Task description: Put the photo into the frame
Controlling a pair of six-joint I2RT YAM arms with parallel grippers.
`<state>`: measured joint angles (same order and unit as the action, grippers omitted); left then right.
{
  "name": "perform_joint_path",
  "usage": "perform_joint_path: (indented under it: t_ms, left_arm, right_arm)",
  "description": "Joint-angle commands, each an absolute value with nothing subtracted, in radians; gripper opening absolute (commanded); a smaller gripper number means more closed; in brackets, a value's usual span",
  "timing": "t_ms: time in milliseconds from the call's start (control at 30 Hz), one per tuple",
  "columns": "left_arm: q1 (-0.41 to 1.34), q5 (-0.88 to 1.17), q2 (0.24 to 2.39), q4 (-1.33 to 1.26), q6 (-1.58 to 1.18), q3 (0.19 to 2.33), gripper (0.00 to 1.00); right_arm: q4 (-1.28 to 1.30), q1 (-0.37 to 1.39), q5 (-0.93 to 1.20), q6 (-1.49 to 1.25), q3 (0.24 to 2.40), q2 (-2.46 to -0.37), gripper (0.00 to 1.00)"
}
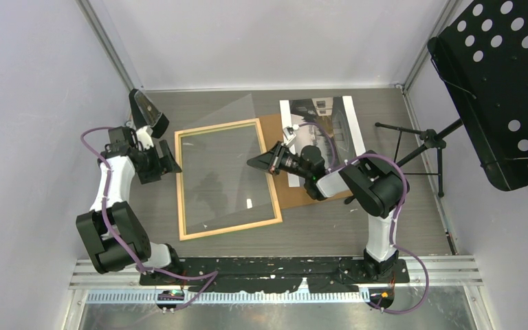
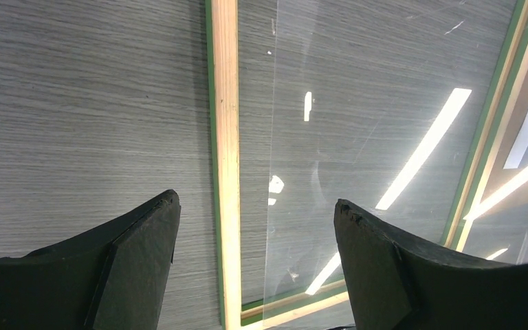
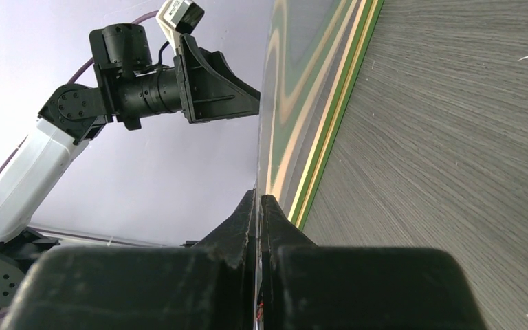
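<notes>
On the table [image 1: 399, 220], the frame [image 1: 230, 229] lies back-up at centre left with no photo in it. The photo [image 1: 320, 124] lies upper right on the brown backing sheet [image 1: 269, 130], so loading is not yet done. My right end effector [image 3: 258, 199] pinches the clear sheet [image 1: 220, 158]; my left end effector [image 2: 254, 206] hangs open.

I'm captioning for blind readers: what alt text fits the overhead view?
The right gripper pinches the edge of a clear sheet over a wooden frame on the table. The left gripper hangs open at the frame's left edge; the photo lies on a brown board.
</notes>
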<state>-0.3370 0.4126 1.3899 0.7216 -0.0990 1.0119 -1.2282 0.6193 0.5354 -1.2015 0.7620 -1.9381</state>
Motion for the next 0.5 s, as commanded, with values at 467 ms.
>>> perform_joint_path:
  t_ms: [467]
  left_arm:
    - [-0.355, 0.431, 1.375, 0.687, -0.097, 1.01, 0.81]
  right_arm:
    - [-1.32, 0.652, 0.496, -1.172, 0.786, -1.99, 0.05]
